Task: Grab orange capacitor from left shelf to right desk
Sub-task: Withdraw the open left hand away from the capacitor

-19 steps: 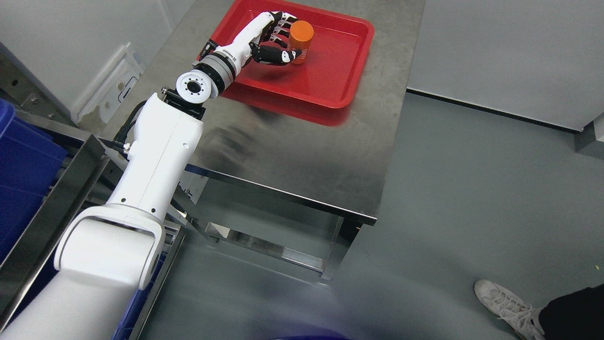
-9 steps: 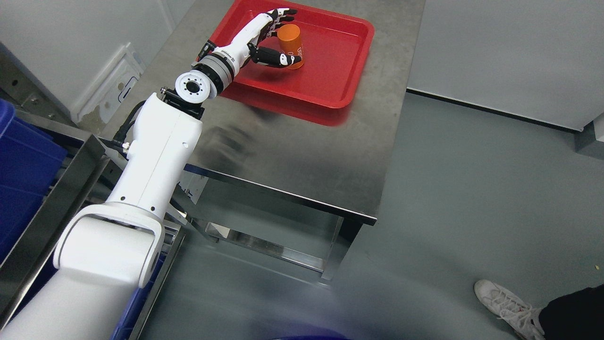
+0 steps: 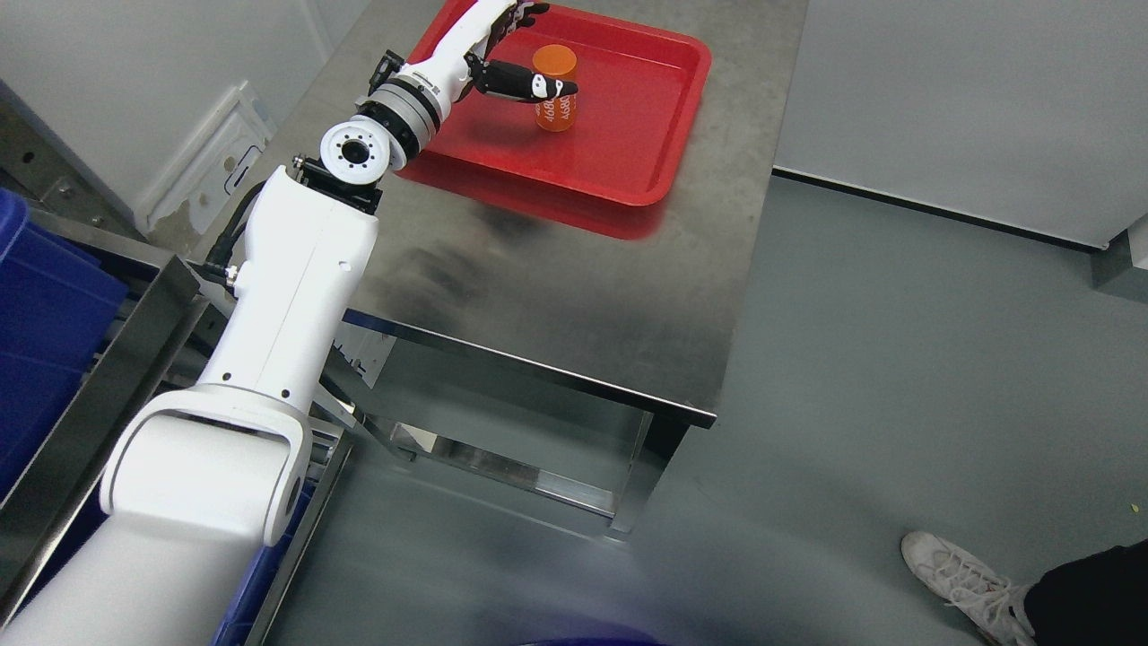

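We are finishing the placement: the orange capacitor [image 3: 554,87] is standing upright in the red tray [image 3: 628,161] on the desk [image 3: 574,296], our left hand [image 3: 502,40] spread beside it, grasping nothing. Next, we judge, retreating cleanly.

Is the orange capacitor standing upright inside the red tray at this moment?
Yes, the orange capacitor stands upright on the floor of the red tray, beside the left hand.
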Tool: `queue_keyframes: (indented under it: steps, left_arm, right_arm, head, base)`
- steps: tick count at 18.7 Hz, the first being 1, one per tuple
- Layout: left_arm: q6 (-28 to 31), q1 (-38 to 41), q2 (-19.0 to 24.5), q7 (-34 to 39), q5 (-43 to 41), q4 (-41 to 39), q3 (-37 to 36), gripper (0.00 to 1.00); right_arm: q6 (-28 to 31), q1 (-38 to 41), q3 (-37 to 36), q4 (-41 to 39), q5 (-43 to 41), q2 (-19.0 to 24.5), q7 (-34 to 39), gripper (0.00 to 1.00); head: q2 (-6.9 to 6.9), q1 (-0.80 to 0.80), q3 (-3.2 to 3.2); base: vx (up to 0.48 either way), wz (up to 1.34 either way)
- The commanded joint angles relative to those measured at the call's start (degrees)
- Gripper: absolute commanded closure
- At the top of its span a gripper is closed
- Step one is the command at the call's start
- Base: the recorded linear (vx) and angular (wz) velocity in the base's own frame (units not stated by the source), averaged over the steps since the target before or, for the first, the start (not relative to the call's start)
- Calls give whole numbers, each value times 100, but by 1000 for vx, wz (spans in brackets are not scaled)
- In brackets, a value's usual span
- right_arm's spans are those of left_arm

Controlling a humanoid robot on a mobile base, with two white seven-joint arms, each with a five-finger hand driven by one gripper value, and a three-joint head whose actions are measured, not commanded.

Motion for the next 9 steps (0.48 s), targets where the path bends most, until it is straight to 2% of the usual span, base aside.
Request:
queue_keyframes:
  steps: [1,4,7,9]
  left_arm:
    - [-166,204,100,-13,706,-1008,891,5]
    - [-114,415,100,-31,1997,-1131,952,5]
    - [-79,731,100,-31,2352,-1368,970,5]
    - [280,820,100,-31,2632,-1482,1127,5]
  right_arm:
    - [-5,114,-70,-100,35,-100,-1,0]
    - [-5,114,-70,-100,27,-100,-1,0]
    - [-5,114,-70,-100,27,-100,-1,0]
    - [-5,114,-70,-100,27,-100,-1,0]
  head:
    - [0,0,0]
    - [0,0,0]
    - [0,0,0]
    - [0,0,0]
  base:
    - [0,0]
    - [0,0]
    - [0,0]
    - [0,0]
